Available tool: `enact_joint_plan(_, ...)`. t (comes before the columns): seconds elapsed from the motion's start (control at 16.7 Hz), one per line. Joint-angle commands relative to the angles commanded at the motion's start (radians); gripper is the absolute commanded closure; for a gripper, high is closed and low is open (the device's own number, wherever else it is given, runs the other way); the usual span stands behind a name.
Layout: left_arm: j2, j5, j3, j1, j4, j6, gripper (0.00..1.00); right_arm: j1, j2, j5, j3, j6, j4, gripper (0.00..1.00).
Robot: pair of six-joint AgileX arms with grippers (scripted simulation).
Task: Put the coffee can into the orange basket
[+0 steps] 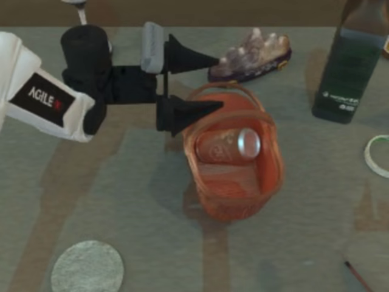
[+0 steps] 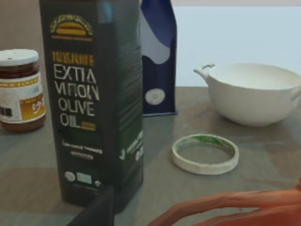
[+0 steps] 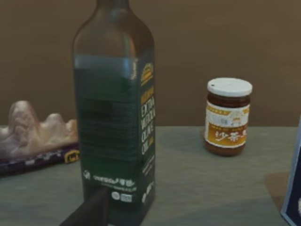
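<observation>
The coffee can (image 1: 228,146) lies on its side inside the orange basket (image 1: 276,176), its silvery end toward the right. The basket stands at the table's middle, and its arched handle (image 2: 225,202) shows low in the left wrist view. My left gripper (image 1: 219,83) is open above the basket's far left rim, with nothing between its fingers. One black fingertip (image 1: 213,107) hangs over the rim, apart from the can. My right gripper (image 3: 91,209) is out of the top view, close to the green bottle (image 3: 115,117).
The tall green oil bottle (image 1: 351,61) stands at the far right. A rock ornament (image 1: 252,55) lies behind the basket. A tape roll (image 1: 378,155) is at the right edge and a grey disc (image 1: 87,267) at the front left. A white bowl (image 2: 254,92), a sauce jar (image 2: 21,89) and a blue carton (image 2: 158,56) stand beyond.
</observation>
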Motion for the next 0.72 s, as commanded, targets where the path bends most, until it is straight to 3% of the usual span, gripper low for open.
enact_joint_plan(0.18, -0.01, -0.006, -0.002, -0.001, -0.004, -0.003, 0.0, 0.004, 0.01, -0.001, 0.01, -0.006, -0.009, 0.0)
enact_joint_plan(0.36, -0.099, -0.061, -0.029, 0.022, -0.041, -0.028, 0.0, 0.038, 0.101, -0.003, 0.102, -0.058, -0.089, 0.0)
enact_joint_plan(0.54, -0.282, -0.162, -0.085, 0.061, -0.111, -0.07, 0.0, 0.095, 0.285, -0.003, 0.287, -0.151, -0.233, 0.0)
enact_joint_plan(0.72, -0.548, -0.3, -0.179, 0.109, -0.212, -0.114, 0.0, 0.169, 0.559, -0.002, 0.558, -0.275, -0.424, 0.0)
